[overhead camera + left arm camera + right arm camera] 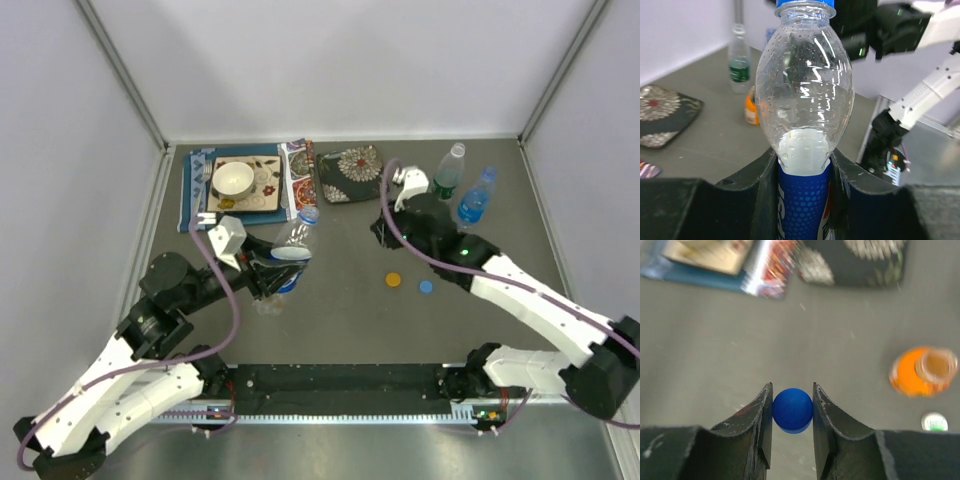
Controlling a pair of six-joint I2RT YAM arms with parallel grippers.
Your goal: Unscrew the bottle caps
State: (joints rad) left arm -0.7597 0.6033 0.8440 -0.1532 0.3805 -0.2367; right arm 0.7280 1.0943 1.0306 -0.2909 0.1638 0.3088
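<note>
Nearest the lens in the left wrist view, the left gripper [804,162] is clamped narrowly on the blue-red labelled bottle [805,90]. Its fingers are pressed against the label just under the clear, droplet-beaded shoulder. The bottle is gripped around the middle of its body, probably so that the neck is left free and the body is kept from turning. In the top view it is found at 9 o'clock on the desk [340,320], raised and tilted, with the neck aimed toward 1 o'clock.

The right gripper [792,395] is closed on a dark blue cap [792,410], which is carried over bare desk, apart from the held bottle. Which bottle this cap belongs to cannot be settled. The held bottle's top is cut off by the frame edge, and the blue band [805,5] there may be a cap or only a neck ring.

An orange cap [394,280] and a pale blue cap [426,287] lie loose at 5 o'clock from the right gripper, seemingly set aside clear of the bottles. The orange-filled bottle [924,371] is seen blurred and open-mouthed at 3 o'clock in the right wrist view; in the top view it is hidden. The green-labelled bottle [450,170] and the blue-tinted bottle [477,197] stand at 2 o'clock, and whether they are capped is too small to tell. A green-and-white disc [934,421] cannot be identified.
</note>
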